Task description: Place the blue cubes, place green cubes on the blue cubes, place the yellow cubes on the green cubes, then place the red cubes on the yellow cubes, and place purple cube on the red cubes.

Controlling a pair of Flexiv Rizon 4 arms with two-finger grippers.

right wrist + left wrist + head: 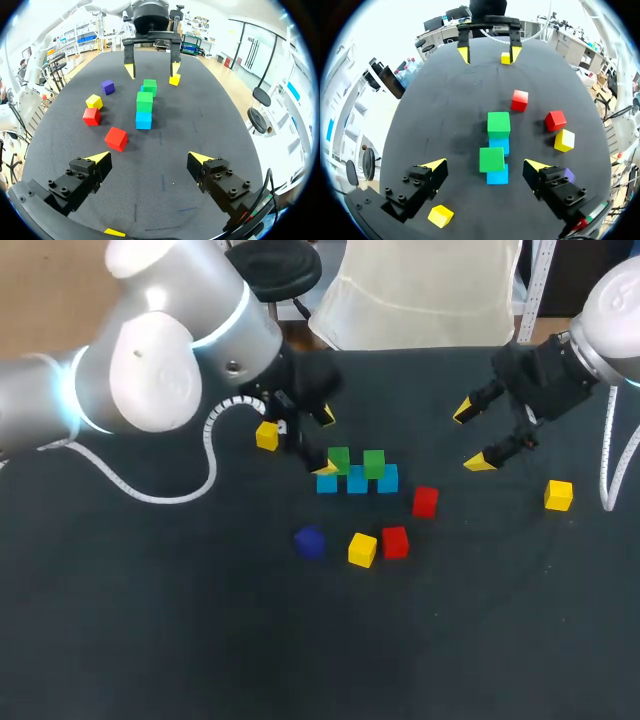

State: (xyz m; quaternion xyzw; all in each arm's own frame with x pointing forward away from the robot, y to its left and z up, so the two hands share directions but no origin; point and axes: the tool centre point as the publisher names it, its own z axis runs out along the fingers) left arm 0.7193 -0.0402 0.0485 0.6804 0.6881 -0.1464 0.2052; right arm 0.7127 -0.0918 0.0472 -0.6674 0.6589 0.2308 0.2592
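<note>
Our left tool [326,443] hung open and empty over the left end of the stack. One yellow cube [266,436] lay just beside it on the bench [150,640]. The three blue cubes [357,483] sat in a row with small gaps, with two green cubes [338,459] resting on top of them. Nearer us lay the purple cube [309,542], a second yellow cube [362,549] and the two red cubes [395,541], all loose. Our right tool [472,438] stood open and empty too, well apart from the stack, with a third yellow cube [558,495] near it.

We judged the blue and green layers done and the yellow step in hand. The next move called for closing on a yellow cube, likely the one by the left tool. It then had to be set on the greens without nudging them.
</note>
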